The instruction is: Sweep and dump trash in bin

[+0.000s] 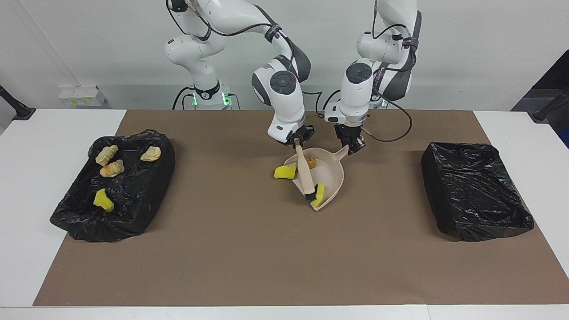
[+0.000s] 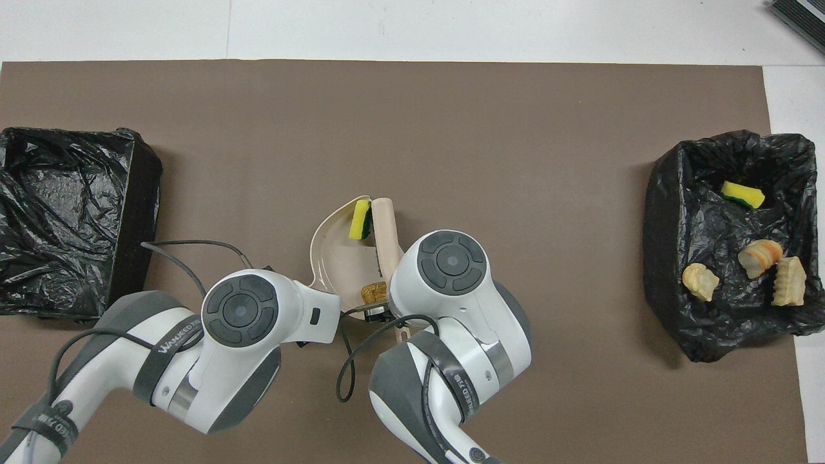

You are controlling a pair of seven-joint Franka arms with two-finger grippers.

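Observation:
My left gripper (image 1: pixel 354 149) is shut on the handle of the beige dustpan (image 1: pixel 331 175), which rests on the brown mat. My right gripper (image 1: pixel 297 141) is shut on the brush (image 1: pixel 305 175), whose head lies across the pan's mouth. In the pan sit a tan-brown chunk of trash (image 1: pixel 310 162) and a yellow, green-backed sponge piece (image 1: pixel 318 196). Another yellow sponge piece (image 1: pixel 284 172) lies on the mat just outside the pan, toward the right arm's end. From overhead the dustpan (image 2: pixel 332 254), sponge piece (image 2: pixel 359 220) and chunk (image 2: pixel 372 293) show; the wrists hide both grippers.
A black-lined bin (image 1: pixel 146 209) at the right arm's end of the table holds tan chunks (image 1: pixel 111 169) and a yellow sponge piece (image 1: pixel 103 200). A second black-lined bin (image 1: pixel 475 218) stands at the left arm's end with nothing in it. Brown mat (image 1: pixel 266 258) covers the table's middle.

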